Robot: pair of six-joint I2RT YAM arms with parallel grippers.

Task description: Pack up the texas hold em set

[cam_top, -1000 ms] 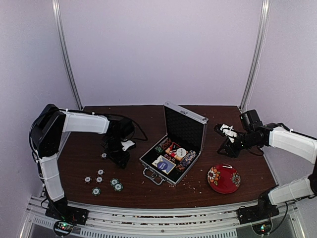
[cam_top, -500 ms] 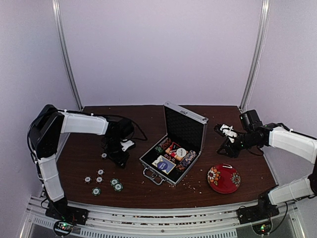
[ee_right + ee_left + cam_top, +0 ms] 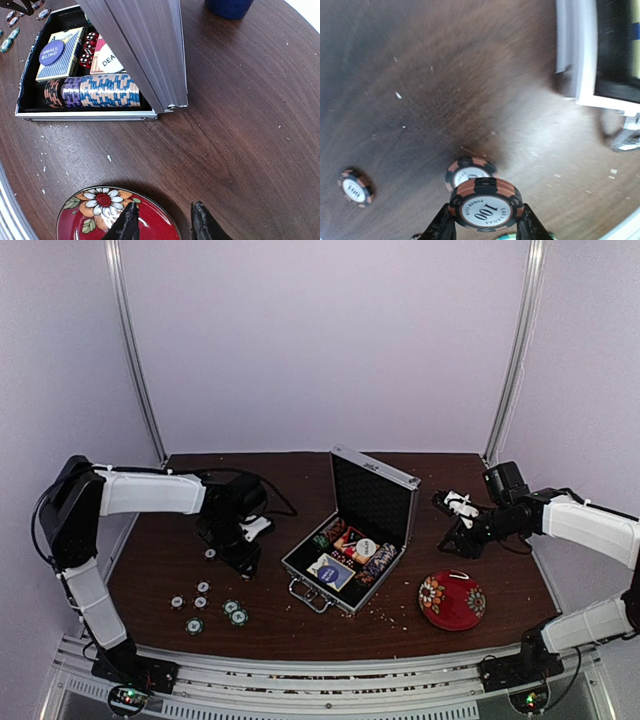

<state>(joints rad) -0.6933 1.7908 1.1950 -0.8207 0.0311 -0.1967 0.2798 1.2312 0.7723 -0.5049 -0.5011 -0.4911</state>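
Note:
The silver briefcase (image 3: 352, 558) stands open mid-table, its lid upright. It holds a blue-and-cream card deck box (image 3: 330, 568) and rows of chips (image 3: 95, 91); the deck box also shows in the right wrist view (image 3: 57, 55). My left gripper (image 3: 240, 552) is left of the case, shut on an orange-and-black "100" chip (image 3: 486, 205) and holding it above the table. Two more such chips (image 3: 469, 172) (image 3: 356, 186) lie below it. Several loose chips (image 3: 215, 608) lie nearer the front. My right gripper (image 3: 162, 222) is open and empty above the table, right of the case.
A red floral bowl (image 3: 452, 600) sits at the front right, partly under my right gripper in the right wrist view (image 3: 107, 215). A dark blue mug (image 3: 230, 7) stands behind the case lid (image 3: 145, 50). White crumbs dot the table near the case.
My left arm's upper links have swung left and the left gripper has shifted slightly with the chip. The right arm has not moved.

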